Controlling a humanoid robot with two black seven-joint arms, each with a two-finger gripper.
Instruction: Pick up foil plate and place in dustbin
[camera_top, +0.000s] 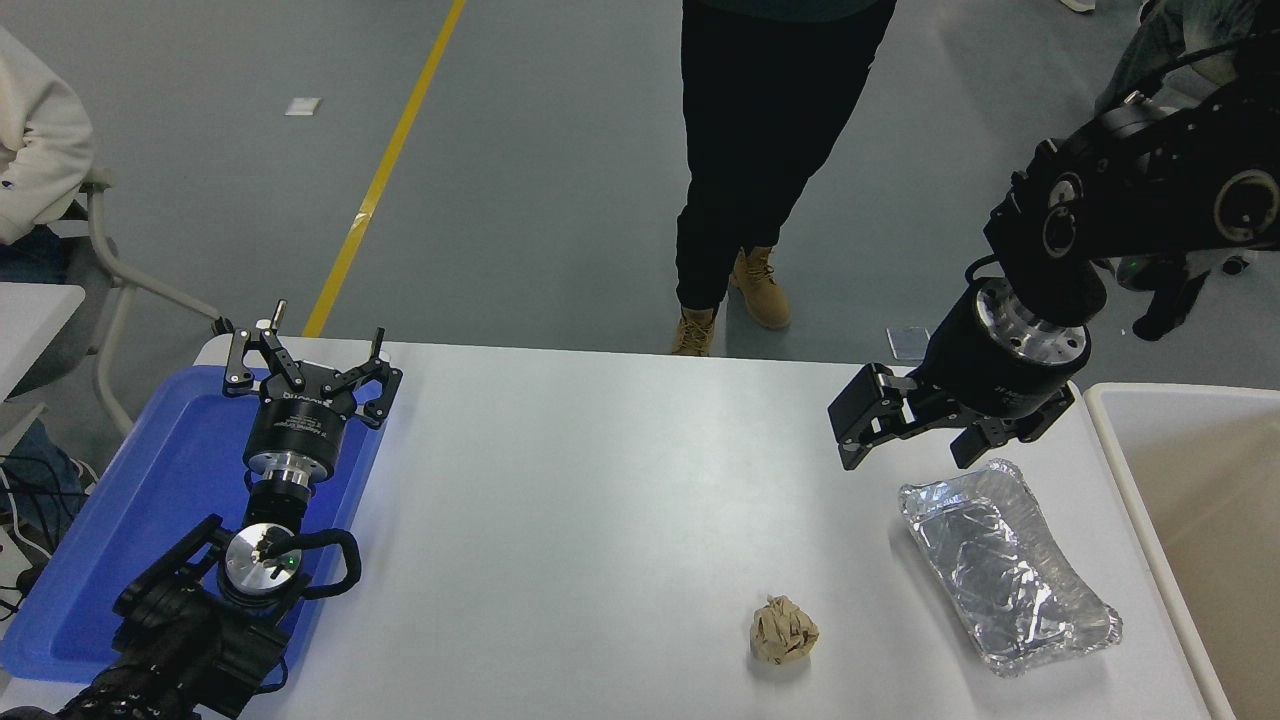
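The foil plate (1006, 568) lies flat on the white table (600, 500) at the right, shiny and crinkled, long side running toward me. The dustbin (1190, 520), an off-white tub with a beige inside, stands just past the table's right edge. My right gripper (910, 440) hangs open and empty above the table, just beyond the plate's far end, apart from it. My left gripper (310, 360) is parked open over the blue tray at the left.
A flat blue tray (130, 530) lies at the table's left end. A small crumpled brown paper ball (783, 631) sits near the front, left of the plate. A person in dark trousers and tan boots (745, 290) stands at the far side.
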